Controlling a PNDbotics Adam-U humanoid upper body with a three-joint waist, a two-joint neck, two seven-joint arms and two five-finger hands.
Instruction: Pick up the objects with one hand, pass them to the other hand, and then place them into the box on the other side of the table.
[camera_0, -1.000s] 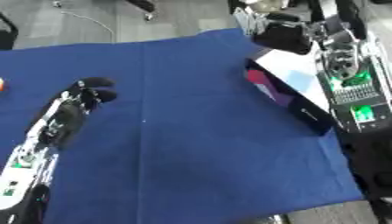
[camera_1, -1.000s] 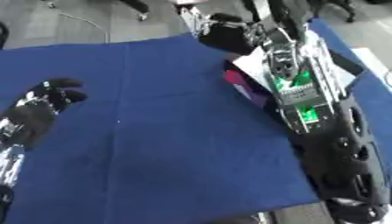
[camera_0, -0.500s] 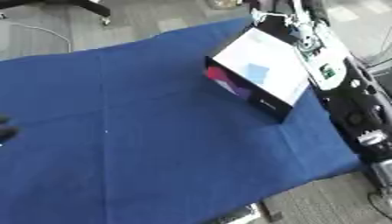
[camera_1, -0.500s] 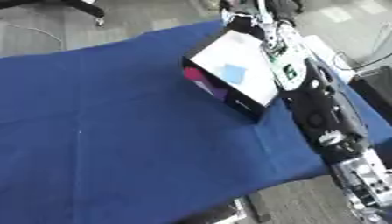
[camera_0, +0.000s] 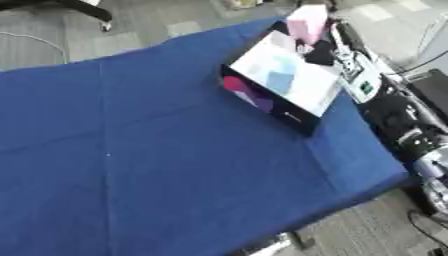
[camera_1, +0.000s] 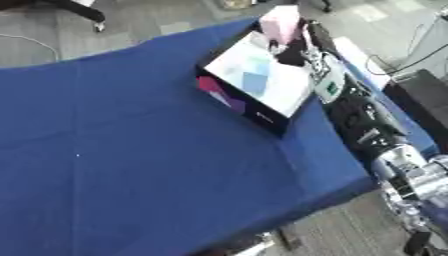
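Where the blue cloth (camera_0: 157, 165) covers the counter (camera_0: 367, 192), nearest the camera, nothing lies on it but its own creases. Farther back and toward the right stands the box (camera_0: 278, 89), its dark side wall printed with pink and purple shapes and its open top showing a pale inside with a light blue object in it. Along the right edge the robot's right arm (camera_0: 398, 117) runs from the lower corner up past the box, black with silver joints and a small green board. At the far end the right hand (camera_0: 322, 50) sits over the box's far corner, touching a pink object (camera_0: 306, 22); whether the fingers close on it or merely rest against it cannot be told.
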